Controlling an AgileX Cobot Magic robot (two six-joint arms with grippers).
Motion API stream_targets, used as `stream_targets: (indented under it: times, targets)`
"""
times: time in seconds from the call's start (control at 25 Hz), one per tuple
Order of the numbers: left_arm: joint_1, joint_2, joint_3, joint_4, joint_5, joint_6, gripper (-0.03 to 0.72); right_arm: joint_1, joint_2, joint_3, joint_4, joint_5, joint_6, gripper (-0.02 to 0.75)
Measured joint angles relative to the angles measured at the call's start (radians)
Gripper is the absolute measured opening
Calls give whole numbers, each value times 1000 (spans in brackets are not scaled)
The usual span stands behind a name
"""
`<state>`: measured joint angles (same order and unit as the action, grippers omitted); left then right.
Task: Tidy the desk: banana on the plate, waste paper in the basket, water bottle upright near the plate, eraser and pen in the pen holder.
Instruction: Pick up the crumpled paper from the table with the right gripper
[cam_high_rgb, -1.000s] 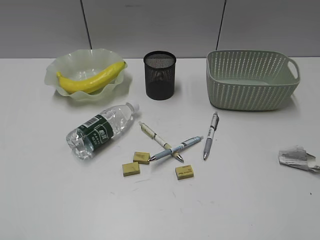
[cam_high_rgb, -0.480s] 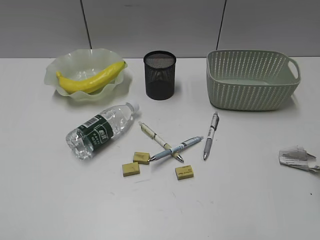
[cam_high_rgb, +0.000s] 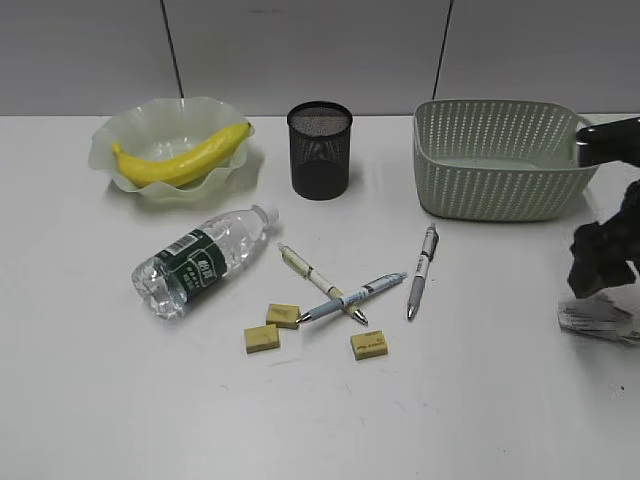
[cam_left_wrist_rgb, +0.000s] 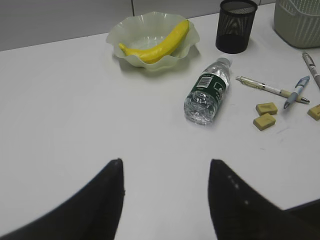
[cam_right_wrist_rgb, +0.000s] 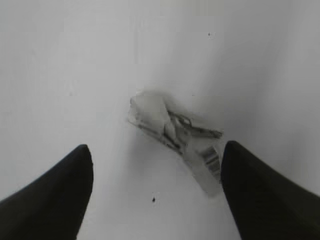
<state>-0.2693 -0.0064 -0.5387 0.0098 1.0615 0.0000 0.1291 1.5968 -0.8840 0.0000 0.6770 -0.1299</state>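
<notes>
Right gripper (cam_right_wrist_rgb: 156, 187) hangs over the waste paper (cam_right_wrist_rgb: 172, 135) with its jaws spread wide, one finger on each side of the crumpled scrap and nothing between them yet. I see that scrap lying flat on the desk (cam_high_rgb: 450, 400), in front of the basket's right end and nearer to me. My left gripper (cam_left_wrist_rgb: 165, 200) is also open and empty, parked over bare desk well left of the basket. My worry is the paper: it is thin and lies low, so I judge the fingers could close above it, or push it sideways and lose it off the desk edge, which looks close. Only the right wrist view shows me how the scrap sits between the fingers; from the exterior view the arm (cam_high_rgb: 605, 250) partly covers it. That exterior view, in turn, shows me the basket, which the right wrist camera cannot see at all.
</notes>
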Motion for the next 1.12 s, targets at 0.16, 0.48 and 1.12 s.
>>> stream_targets:
  times: [0.16, 0.48, 1.12]
  targets:
    - [0, 0, 0, 0, 0, 0, 405, -1, 145, -70, 0, -16, 9, 612]
    - [0, 0, 0, 0, 0, 0, 405, -4, 308, -119, -5, 22, 45, 488]
    - [0, 0, 0, 0, 0, 0, 405, -6, -12, -125, 41, -6, 46, 13]
